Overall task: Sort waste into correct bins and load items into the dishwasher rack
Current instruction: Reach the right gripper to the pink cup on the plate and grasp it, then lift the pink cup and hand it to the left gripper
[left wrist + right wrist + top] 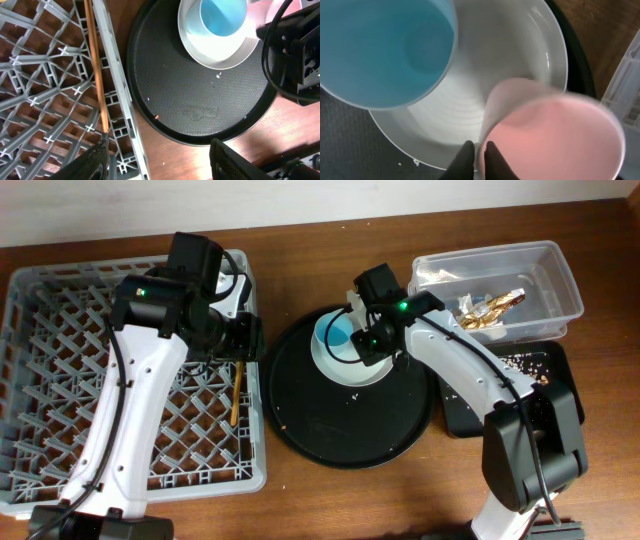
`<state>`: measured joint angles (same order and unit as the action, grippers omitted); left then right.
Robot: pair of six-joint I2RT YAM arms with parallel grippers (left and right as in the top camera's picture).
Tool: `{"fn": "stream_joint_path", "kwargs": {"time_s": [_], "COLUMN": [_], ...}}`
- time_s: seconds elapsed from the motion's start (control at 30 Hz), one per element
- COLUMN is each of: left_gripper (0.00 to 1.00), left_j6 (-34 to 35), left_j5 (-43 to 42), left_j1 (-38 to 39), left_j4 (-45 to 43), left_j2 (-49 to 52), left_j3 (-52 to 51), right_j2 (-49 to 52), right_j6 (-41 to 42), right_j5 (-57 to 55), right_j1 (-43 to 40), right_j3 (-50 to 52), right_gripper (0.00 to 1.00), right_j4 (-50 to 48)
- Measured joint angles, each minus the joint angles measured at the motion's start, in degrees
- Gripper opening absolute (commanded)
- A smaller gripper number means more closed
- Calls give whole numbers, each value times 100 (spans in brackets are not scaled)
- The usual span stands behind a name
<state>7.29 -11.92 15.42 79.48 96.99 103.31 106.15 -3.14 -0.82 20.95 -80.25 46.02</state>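
1. Left gripper (160,157) hangs with jaws apart and empty over the rack's (60,380) right edge. A chopstick (95,70) lies on the lattice just below it, so that item seems loaded.
2. Round tray (340,430) sits to its right and carries the plate (510,60), likely as a staging spot.
3. Right gripper (479,156) is clamped on the pink cup's (555,135) rim, a finger on either side of the wall. That hold suits lifting it upright.
4. Blue cup (385,50) stands just beside that grip, also on the plate.
5. Tub (560,275) with the wrapper (490,308) lies well to the right of it.
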Motion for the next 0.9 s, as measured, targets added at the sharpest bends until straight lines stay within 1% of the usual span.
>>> {"fn": "stream_joint_path", "kwargs": {"time_s": [0.07,0.13,0.17,0.2,0.23,0.27,0.3,0.37,0.4,0.47,0.53,0.6,0.63,0.67,0.73,0.9], "left_gripper": [63,72,79,83,87,93,95,96,96,97,99,99,99,99,99,95], "left_j6": [-2,-2,-2,-7,-20,-20,-28,-50,-201,-887,-1851,-2487,-2929,-3211,-3567,-3860], "left_j5": [0,0,-2,-2,-17,-50,-74,-387,-686,-1792,-3193,-4205,-4874,-5263,-5692,-6048], "left_j1": [0,0,0,0,0,0,0,0,0,0,4,7,7,7,7,7], "left_j4": [0,0,4,2,4,9,-4,11,7,2,24,24,20,17,-26,-129], "left_j2": [0,0,0,0,0,0,0,0,0,0,0,0,0,0,0,0], "left_j3": [0,0,0,0,-4,-4,-4,-9,-9,-13,-15,-15,-15,-15,-15,-15], "right_j2": [0,0,-2,-4,-11,-74,-131,-498,-682,-1226,-1622,-1751,-1740,-1703,-1639,-1609], "right_j6": [-7,-4,-4,-7,-7,-4,-11,-4,-17,-219,-463,-837,-1290,-1613,-2247,-2975], "right_j5": [-22,-22,-22,-22,-24,-24,-2,247,483,1222,1915,2708,3532,4002,4798,5945], "right_j1": [0,0,0,0,0,2,0,-9,-42,-264,-647,-1029,-1307,-1362,-1368,-1368], "right_j3": [0,-28,-142,-339,-741,-1305,-1773,-3084,-3467,-4019,-4089,-4098,-4098,-4098,-4070,-4050], "right_gripper": [4,4,4,4,4,4,4,4,4,4,4,4,4,4,4,4], "right_j4": [-2,85,328,634,1209,1672,2074,3071,3381,3735,3919,4205,4459,4662,5095,5095]}}
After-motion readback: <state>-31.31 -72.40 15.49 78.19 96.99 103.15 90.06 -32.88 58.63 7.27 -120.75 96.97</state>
